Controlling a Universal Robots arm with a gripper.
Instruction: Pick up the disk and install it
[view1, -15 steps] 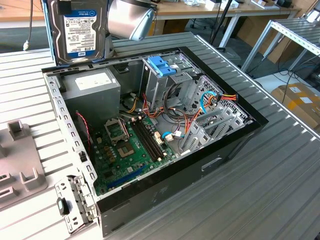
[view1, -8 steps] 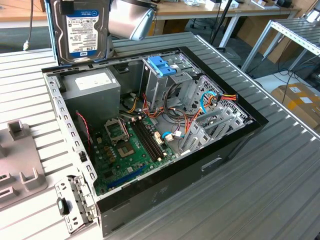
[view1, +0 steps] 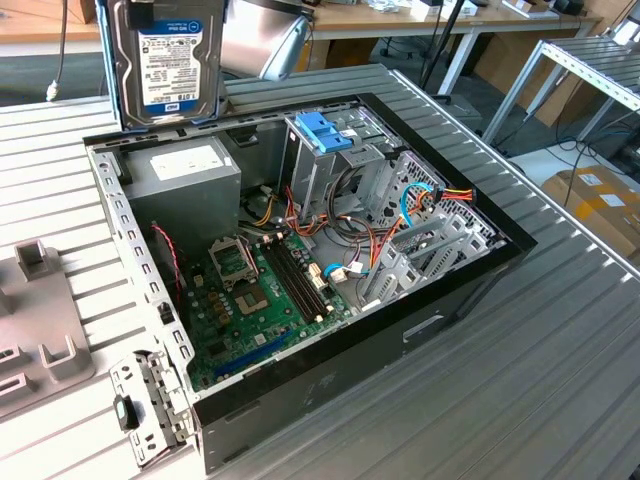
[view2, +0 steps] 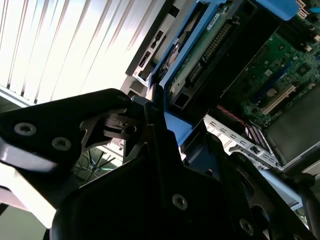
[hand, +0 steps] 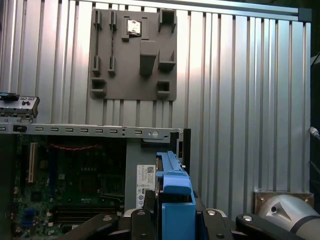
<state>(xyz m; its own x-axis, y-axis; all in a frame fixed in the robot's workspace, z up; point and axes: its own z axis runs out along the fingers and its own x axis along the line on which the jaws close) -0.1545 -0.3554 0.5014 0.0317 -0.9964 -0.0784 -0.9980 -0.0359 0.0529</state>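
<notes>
The disk (view1: 170, 60), a dark hard drive with a white label in a blue carrier, hangs upright in the air above the far corner of the open computer case (view1: 470, 290), on the exterior view's left. In the first wrist view my gripper (hand: 175, 220) is shut on the disk (hand: 175, 195), its blue end tab clamped between the dark fingers (hand: 141, 220). The second wrist view looks along the disk's circuit-board side (view2: 200, 55) and blue rail. The grey drive cage with its light-blue bracket (view1: 325, 130) stands inside the case, apart from the disk.
Inside the case lie the green motherboard (view1: 260, 290), a grey power supply (view1: 185, 170) below the disk, and coloured cables (view1: 425, 205). A grey fixture plate (hand: 134, 52) lies on the ribbed metal table (view1: 560, 380). A loose metal bracket (view1: 150, 405) sits near the case's front corner.
</notes>
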